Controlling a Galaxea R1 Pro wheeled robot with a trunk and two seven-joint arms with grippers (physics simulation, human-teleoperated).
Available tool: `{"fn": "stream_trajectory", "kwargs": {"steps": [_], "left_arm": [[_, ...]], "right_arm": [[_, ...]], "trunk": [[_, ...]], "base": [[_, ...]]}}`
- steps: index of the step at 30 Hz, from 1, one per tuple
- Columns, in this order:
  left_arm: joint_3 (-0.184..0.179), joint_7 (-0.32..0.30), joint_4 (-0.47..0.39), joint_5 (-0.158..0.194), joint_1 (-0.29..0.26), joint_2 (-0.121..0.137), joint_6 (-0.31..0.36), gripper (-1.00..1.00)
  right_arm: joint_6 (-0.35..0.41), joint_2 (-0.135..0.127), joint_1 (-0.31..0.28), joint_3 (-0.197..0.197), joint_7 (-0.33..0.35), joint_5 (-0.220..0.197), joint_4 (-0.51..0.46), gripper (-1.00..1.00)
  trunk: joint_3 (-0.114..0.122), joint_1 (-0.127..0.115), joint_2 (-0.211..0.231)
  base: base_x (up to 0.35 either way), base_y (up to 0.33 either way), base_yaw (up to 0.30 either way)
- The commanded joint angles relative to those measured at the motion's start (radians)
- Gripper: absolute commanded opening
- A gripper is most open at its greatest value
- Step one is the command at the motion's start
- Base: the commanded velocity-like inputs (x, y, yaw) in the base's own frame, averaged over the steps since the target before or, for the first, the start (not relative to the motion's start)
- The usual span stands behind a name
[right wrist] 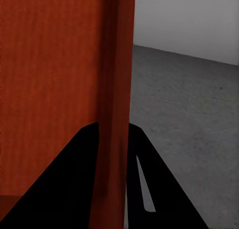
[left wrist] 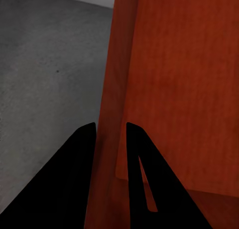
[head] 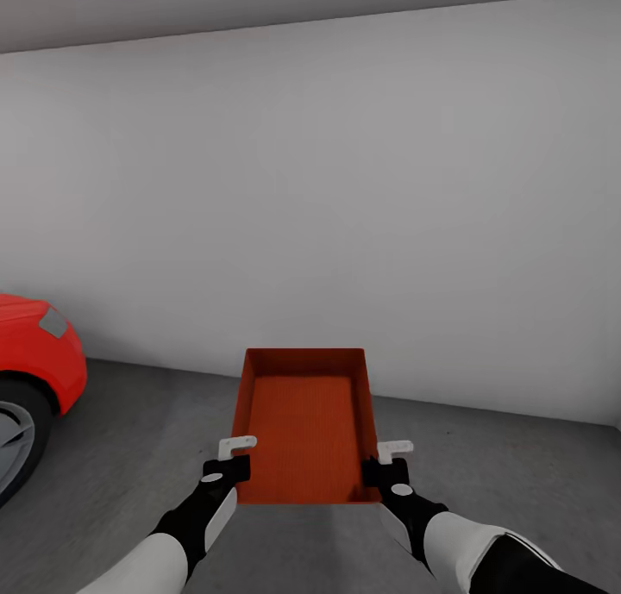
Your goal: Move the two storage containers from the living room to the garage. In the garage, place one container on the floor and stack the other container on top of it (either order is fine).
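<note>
Garage: grey concrete floor (head: 129,456), white wall (head: 345,189), red car (head: 34,353) at left. Storage container (head: 306,422) held above floor. Left end effector (head: 231,458) clamped on left wall, right end effector (head: 390,460) on right wall.

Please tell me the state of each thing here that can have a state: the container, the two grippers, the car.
storage container: upright, open-top, empty, held above the floor by both side walls.
left gripper: shut on the container's left wall, fingers either side.
right gripper: shut on the container's right wall.
red car: standing at the left, partly in view.
</note>
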Motion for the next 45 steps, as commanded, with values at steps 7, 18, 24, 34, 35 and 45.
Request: {"fn": "stream_trajectory", "kwargs": {"steps": [7,18,24,34,35,45], "left_arm": [[-0.004,0.01,0.0,0.016,-0.001,0.009,0.006,-1.0],[-0.002,0.01,0.0,0.016,-0.001,0.009,0.006,-1.0],[-0.003,0.01,0.0,0.016,-0.001,0.009,0.006,-1.0],[0.025,0.01,0.0,0.016,-0.001,0.02,0.006,-1.0],[0.025,0.01,0.0,0.016,-0.001,0.02,0.006,-1.0],[0.025,0.01,0.0,0.016,-0.001,0.02,0.006,-1.0]], "right_arm": [[-0.003,0.003,-0.001,0.037,-0.005,-0.035,0.001,-1.0],[-0.003,0.002,-0.001,0.126,-0.005,-0.123,0.001,-1.0],[-0.003,0.002,-0.001,0.153,-0.005,-0.149,0.001,-1.0],[-0.004,0.002,-0.001,-0.071,-0.005,0.031,0.001,-1.0],[-0.004,0.002,-0.001,-0.071,-0.005,0.031,0.001,-1.0],[-0.004,0.004,-0.001,-0.071,-0.005,0.029,0.001,-1.0]], "trunk": [[-0.002,0.0,-0.001],[-0.002,0.0,-0.001],[-0.002,0.0,-0.001],[-0.002,0.0,-0.001],[-0.002,0.0,-0.001],[-0.002,0.0,-0.001]], "base": [[0.07,0.0,0.0],[0.31,0.0,0.0],[0.321,0.0,0.0],[0.321,0.073,0.0],[0.321,0.152,0.0],[0.321,0.161,-0.13]]}}
